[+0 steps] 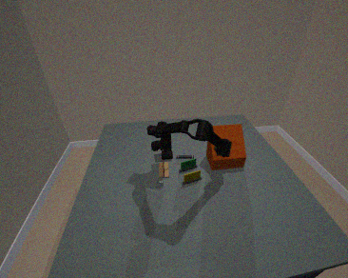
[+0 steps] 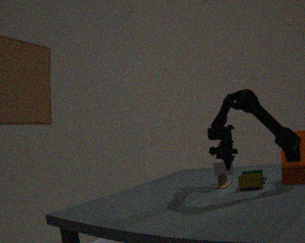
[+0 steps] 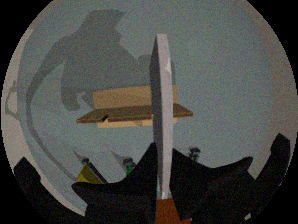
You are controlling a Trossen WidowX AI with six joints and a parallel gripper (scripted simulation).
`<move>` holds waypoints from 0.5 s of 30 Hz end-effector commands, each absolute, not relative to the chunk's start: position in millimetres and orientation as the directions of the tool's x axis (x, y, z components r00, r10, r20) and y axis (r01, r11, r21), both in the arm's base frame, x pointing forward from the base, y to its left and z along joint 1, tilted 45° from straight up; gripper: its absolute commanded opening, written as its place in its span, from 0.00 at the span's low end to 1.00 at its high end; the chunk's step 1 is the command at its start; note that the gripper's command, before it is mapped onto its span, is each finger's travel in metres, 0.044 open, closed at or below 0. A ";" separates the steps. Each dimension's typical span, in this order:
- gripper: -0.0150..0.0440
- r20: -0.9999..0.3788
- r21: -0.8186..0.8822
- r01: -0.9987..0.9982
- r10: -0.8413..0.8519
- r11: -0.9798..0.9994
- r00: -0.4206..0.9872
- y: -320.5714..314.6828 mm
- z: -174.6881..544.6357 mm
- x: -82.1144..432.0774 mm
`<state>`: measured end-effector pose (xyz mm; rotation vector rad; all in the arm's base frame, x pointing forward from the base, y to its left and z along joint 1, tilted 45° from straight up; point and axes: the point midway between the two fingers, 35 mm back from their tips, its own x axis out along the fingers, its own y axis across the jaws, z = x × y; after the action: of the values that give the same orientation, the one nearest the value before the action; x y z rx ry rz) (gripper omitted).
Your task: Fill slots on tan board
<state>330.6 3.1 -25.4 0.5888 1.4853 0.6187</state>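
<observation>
My jaws (image 1: 166, 158) (image 2: 228, 169) are clamped on the pale gray board (image 2: 219, 168) (image 3: 162, 100), held on edge and reaching out ahead of the fingertips, presumably so the notch end can meet the slot from above. I can't make out its notch.

Beneath the jaws, on either side, stand the holders: the green board (image 1: 188, 165) (image 2: 257, 171) (image 3: 129, 170) and, farther out, the yellow board (image 1: 192, 176) (image 2: 250, 181) (image 3: 88, 175), both upright, ready to be pinched and lifted. On the other side a holder (image 1: 184, 156) (image 3: 194, 153) shows no board; I take it to be the gray one's.

Beyond the fingertips, under the held board, the tan board (image 1: 164, 169) (image 2: 222, 180) (image 3: 132, 113) stands crosswise to it. One open slot shows off to the side. I'd settle the alignment before pushing down, since a skewed notch could jam or tip it.
</observation>
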 end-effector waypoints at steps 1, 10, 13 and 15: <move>0.25 -0.713 0.701 -0.013 0.701 0.713 -0.007 5.8 -27.3 330.3; 0.25 -0.713 0.701 -0.013 0.701 0.713 -0.007 9.9 -31.4 330.3; 0.25 -0.713 0.701 -0.013 0.701 0.713 -0.007 11.3 -32.8 330.3; 0.25 -0.713 0.701 -0.013 0.701 0.713 -0.007 12.2 -33.7 330.3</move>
<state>330.6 9.9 -32.2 0.5893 1.4851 0.6190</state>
